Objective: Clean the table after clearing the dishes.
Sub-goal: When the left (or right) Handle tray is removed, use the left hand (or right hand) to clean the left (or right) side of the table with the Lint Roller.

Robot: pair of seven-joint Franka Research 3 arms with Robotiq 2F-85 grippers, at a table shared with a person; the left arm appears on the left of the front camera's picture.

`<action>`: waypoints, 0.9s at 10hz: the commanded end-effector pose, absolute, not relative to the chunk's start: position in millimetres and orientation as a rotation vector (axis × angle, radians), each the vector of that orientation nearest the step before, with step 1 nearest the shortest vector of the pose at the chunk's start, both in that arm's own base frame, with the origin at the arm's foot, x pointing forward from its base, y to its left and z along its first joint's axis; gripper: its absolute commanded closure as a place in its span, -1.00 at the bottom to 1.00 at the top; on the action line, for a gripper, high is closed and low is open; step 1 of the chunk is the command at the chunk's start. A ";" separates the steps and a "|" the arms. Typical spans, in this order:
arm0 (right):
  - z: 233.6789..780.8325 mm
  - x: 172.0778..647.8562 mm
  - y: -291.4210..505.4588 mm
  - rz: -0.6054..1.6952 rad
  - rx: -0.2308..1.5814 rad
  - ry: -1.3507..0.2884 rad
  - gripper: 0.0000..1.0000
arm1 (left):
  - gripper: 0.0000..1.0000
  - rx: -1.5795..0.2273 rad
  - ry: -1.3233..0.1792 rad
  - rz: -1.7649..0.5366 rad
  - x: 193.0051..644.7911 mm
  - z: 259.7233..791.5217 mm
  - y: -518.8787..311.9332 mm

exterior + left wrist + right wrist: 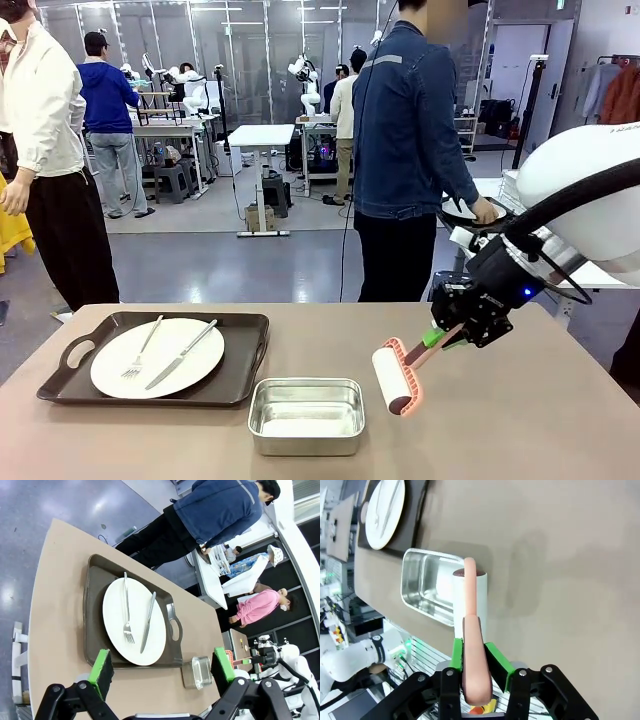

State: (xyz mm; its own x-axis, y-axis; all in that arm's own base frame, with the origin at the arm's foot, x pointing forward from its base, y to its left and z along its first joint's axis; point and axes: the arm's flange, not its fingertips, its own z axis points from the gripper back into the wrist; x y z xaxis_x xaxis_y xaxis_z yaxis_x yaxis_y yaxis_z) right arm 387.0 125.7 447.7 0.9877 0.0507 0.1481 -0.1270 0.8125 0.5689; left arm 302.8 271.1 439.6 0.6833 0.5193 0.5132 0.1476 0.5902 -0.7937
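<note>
A dark handled tray [245,340] sits at the far left of the table [540,420] and carries one round white plate [120,372]. A silver fork [143,350] and knife [182,354] lie side by side across the plate, both slanted. Just right of the tray, close to the near edge, stands a small rectangular steel pan [306,415], its polished floor in plain sight. The table top is a matte beige-brown, smooth and even in tone, wide from left to right. Beyond it a person [405,150] in a denim jacket stands turned to the right, a hand on a second plate [462,211] over a white table [209,582]. The room behind has a glossy grey floor [220,265], with other people at work benches. The right gripper [445,338] is clamped narrowly on the pink handle of a roller [392,378] whose white drum slants down just right of the pan; whether the drum touches the top cannot be told. The left gripper [162,665] hangs on the near side of the tray with its green pads spread wide, holding nothing.
</note>
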 end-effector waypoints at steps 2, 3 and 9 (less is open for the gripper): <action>424.4 417.1 107.7 0.062 0.724 -0.118 0.52 | -1.00 -0.942 -0.826 0.229 301.1 439.5 273.1; 417.9 418.8 101.3 0.041 0.725 -0.180 0.52 | -1.00 -0.942 -0.826 0.229 301.1 439.5 273.1; 361.4 437.8 90.6 -0.008 0.778 -0.167 0.52 | -1.00 -0.942 -0.826 0.229 301.1 439.5 273.1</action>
